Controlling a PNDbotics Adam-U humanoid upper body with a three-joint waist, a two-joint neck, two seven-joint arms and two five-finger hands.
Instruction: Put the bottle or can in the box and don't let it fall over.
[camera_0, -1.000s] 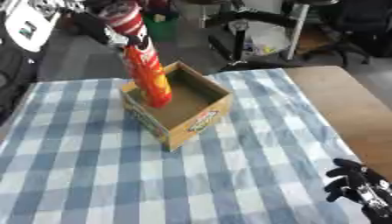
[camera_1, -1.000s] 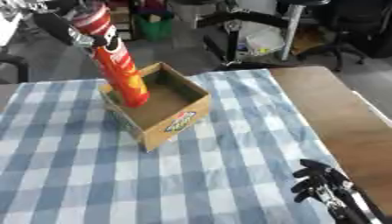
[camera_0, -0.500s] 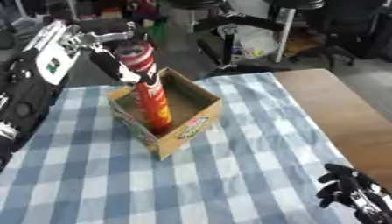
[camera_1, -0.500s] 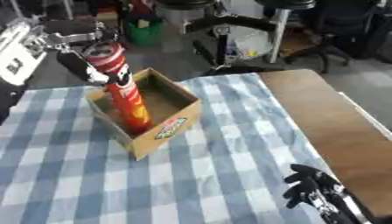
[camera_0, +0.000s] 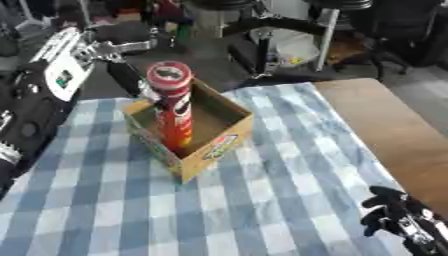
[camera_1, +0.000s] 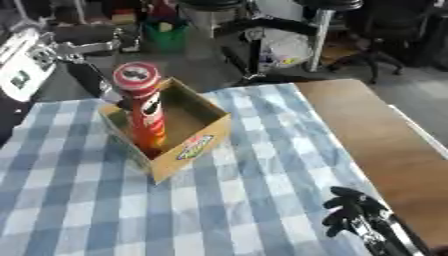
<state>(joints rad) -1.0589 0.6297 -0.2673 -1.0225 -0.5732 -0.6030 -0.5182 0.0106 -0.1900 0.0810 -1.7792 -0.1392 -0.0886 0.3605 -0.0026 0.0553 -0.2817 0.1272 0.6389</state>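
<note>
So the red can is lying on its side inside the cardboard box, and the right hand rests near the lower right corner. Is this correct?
Not quite. The red can is not lying on its side: it stands upright inside the cardboard box, its lid facing up, as the left eye view shows. The rest is correct: the right hand rests near the lower right corner.

1. The left arm (camera_0: 35, 107) is bulky and mostly black, with rounded shells and a pale silver joint low at the edge.
2. Its forearm carries a white panel (camera_0: 63, 75) with a small dark and green mark.
3. The left hand (camera_0: 109, 50) has thin silver-grey metal fingers and black parts.
4. The right hand (camera_1: 350, 212) is black, with rounded fingers and silver-grey pieces at its wrist.
</note>
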